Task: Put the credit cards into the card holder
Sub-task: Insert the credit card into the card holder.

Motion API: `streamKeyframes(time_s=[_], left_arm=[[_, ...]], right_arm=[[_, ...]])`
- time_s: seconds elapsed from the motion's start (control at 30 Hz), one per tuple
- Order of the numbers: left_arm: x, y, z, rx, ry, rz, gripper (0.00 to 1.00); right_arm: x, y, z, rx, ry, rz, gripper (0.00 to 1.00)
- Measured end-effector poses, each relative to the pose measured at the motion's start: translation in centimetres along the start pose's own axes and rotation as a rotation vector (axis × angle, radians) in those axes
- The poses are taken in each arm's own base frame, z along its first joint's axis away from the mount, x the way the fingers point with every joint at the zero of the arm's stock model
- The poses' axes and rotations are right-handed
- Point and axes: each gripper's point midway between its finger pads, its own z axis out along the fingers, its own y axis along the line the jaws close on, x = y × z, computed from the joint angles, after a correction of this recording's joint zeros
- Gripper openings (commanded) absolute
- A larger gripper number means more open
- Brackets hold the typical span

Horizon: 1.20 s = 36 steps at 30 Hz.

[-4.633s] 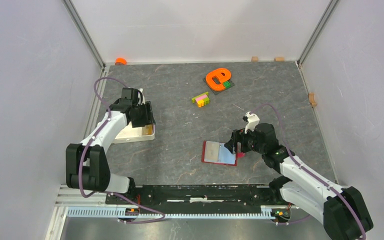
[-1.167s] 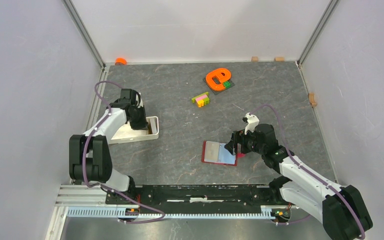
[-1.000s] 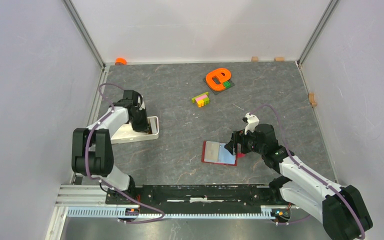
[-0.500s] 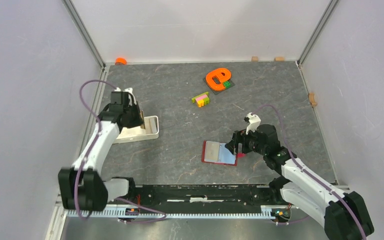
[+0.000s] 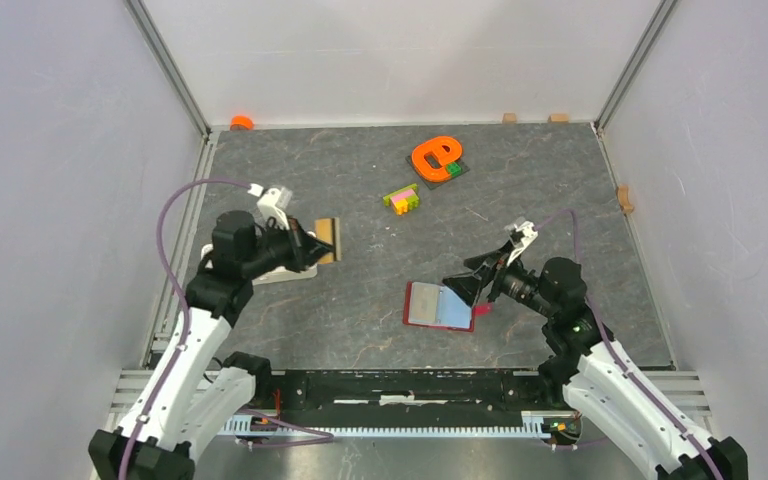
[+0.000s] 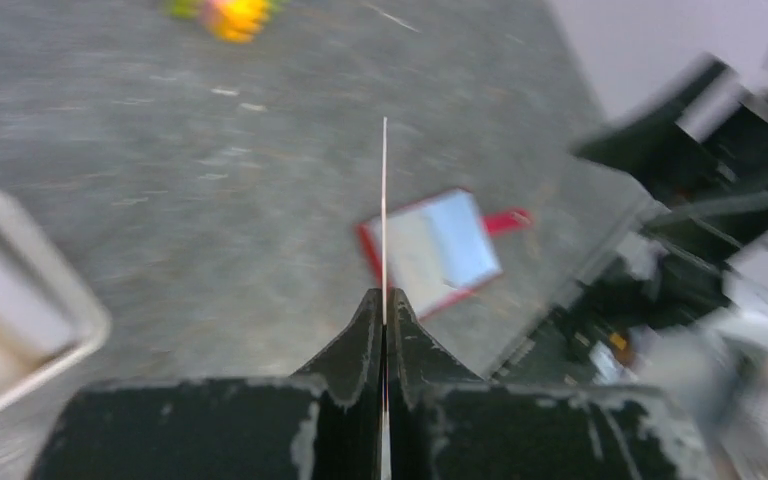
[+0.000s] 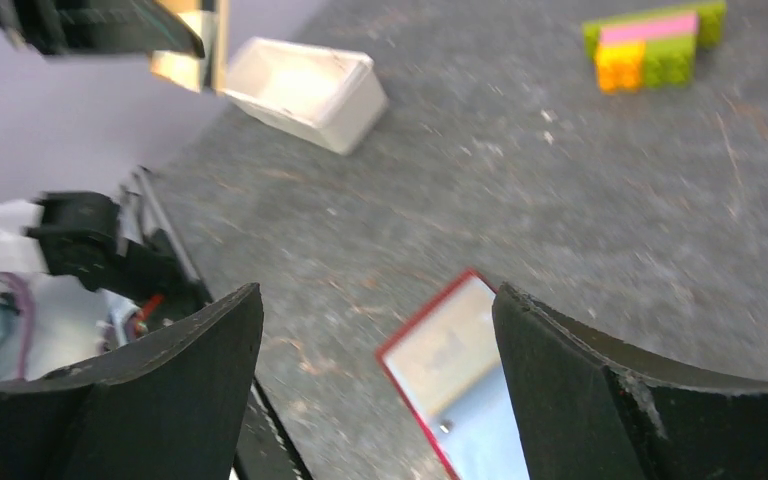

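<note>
My left gripper (image 5: 312,246) is shut on a tan-orange credit card (image 5: 327,240), held off the table just right of the white tray. In the left wrist view this card (image 6: 384,200) shows edge-on as a thin line rising from the pinched fingertips (image 6: 372,312). The card holder (image 5: 424,301) lies open on the table, red-rimmed and pale inside, with a light blue credit card (image 5: 457,310) on its right half. My right gripper (image 5: 468,284) hovers open over the holder's right edge; its wrist view shows the holder (image 7: 447,352) and blue card (image 7: 495,440) between the spread fingers (image 7: 175,365).
A white tray (image 5: 282,274) sits under my left arm, also visible as the tray (image 7: 305,88). An orange e-shaped toy (image 5: 435,157) and a small stack of coloured blocks (image 5: 401,198) lie towards the back. Walls close in the left, right and back.
My left gripper closed on the tan-orange card in the tray, lifted it out and swung right. The right gripper rose and tilted back over the holder, staying open.
</note>
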Motion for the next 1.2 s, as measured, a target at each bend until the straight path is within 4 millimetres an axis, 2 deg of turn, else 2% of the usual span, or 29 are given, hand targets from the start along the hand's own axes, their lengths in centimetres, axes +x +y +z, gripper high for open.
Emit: streamKeyframes(time_s=[0.1,0.2,0.3,0.47,0.5,0.57,0.7,0.73,0.77,0.87,0.9,0.93,1.0,1.07,1.13,1.2], left_arm=[[1.9,-5.5,0.5,0.211,0.008,-0.005,0.02],[4.6,-10.9,0.4,0.41,0.048,-0.018,0.02],[6.3,-14.3,0.4,0.524,0.082,-0.048,0.02],[8.6,-18.2,1.0,0.621,0.13,-0.078,0.02],[8.9,-18.8,1.2,0.637,0.135,-0.082,0.02],[9.4,-19.7,1.6,0.654,0.143,-0.09,0.02],[10.0,-20.4,2.3,0.661,0.148,-0.097,0.03],[9.9,-20.5,2.3,0.661,0.141,-0.099,0.1],[9.9,-20.4,2.5,0.649,0.133,-0.101,0.26],[9.8,-19.8,3.1,0.609,0.118,-0.112,0.61],[9.8,-19.5,3.3,0.591,0.113,-0.115,0.7],[9.9,-19.0,3.6,0.554,0.113,-0.122,0.74],[10.4,-17.4,4.5,0.46,0.122,-0.125,0.77],[11.2,-15.8,5.4,0.36,0.148,-0.127,0.73],[12.1,-14.2,6.5,0.252,0.191,-0.121,0.72],[13.3,-12.9,7.5,0.174,0.235,-0.11,0.71]], right_arm=[[-2.6,2.4,0.0,-0.101,-0.092,0.022,0.86],[-3.5,3.7,0.0,-0.167,-0.126,0.055,0.82],[-3.6,4.8,0.2,-0.234,-0.134,0.107,0.8],[-2.8,6.8,0.4,-0.331,-0.092,0.173,0.78],[-2.7,7.5,0.4,-0.357,-0.085,0.175,0.74],[-2.3,8.5,0.4,-0.395,-0.07,0.175,0.61],[-1.6,10.1,0.3,-0.455,-0.036,0.177,0.15],[-1.5,10.3,0.3,-0.462,-0.033,0.173,0.06],[-1.6,10.5,0.3,-0.473,-0.034,0.176,0.0],[-1.7,10.5,0.4,-0.463,-0.042,0.174,0.0],[-1.6,9.9,0.7,-0.431,-0.035,0.175,0.0],[-1.4,9.0,1.2,-0.372,-0.02,0.179,0.0],[-1.1,6.3,2.3,-0.228,0.011,0.185,0.0],[-0.7,2.8,2.9,-0.07,0.038,0.183,0.0],[0.6,-0.8,2.8,0.068,0.075,0.193,0.0],[2.1,-3.2,2.5,0.16,0.118,0.214,0.0]])
